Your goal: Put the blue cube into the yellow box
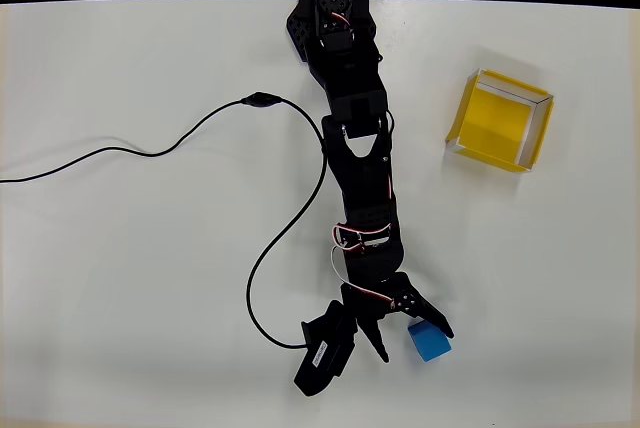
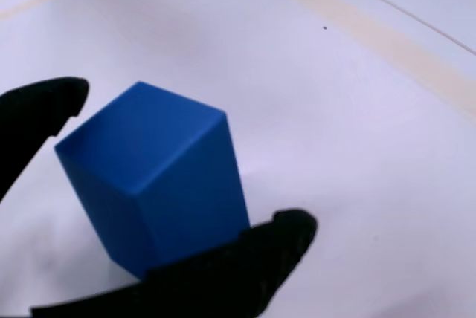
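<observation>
No words, numbers or signs can be read anywhere. A small pale label [image 1: 322,355] sits on the black camera part of the arm, at about 6 o'clock in the overhead view, but its print is too tiny to read. The blue cube [image 2: 160,177] has plain faces with no writing. The yellow box [image 1: 499,120] has none either.

Bare table [image 1: 520,278] lies open from the blue cube [image 1: 430,340] toward one o'clock, up to the yellow box [image 1: 498,120]; a black cable [image 1: 285,238] loops at nine o'clock.
</observation>
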Available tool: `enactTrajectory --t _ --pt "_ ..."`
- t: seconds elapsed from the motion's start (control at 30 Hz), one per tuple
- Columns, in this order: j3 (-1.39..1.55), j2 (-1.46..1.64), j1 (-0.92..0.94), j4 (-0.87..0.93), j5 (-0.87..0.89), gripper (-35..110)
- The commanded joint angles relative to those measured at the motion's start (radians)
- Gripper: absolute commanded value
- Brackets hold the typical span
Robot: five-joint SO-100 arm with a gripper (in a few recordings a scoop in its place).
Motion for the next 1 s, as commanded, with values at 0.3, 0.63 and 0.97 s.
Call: enactTrajectory --t 0.3,0.63,0.97 --pt "-0.198 -0.031 -0.051 -0.067 -0.002 53" --pt "-0.265 -0.107 -0.069 -0.066 0.006 52" --pt "-0.322 -0.155 -0.074 -0.055 0.012 45"
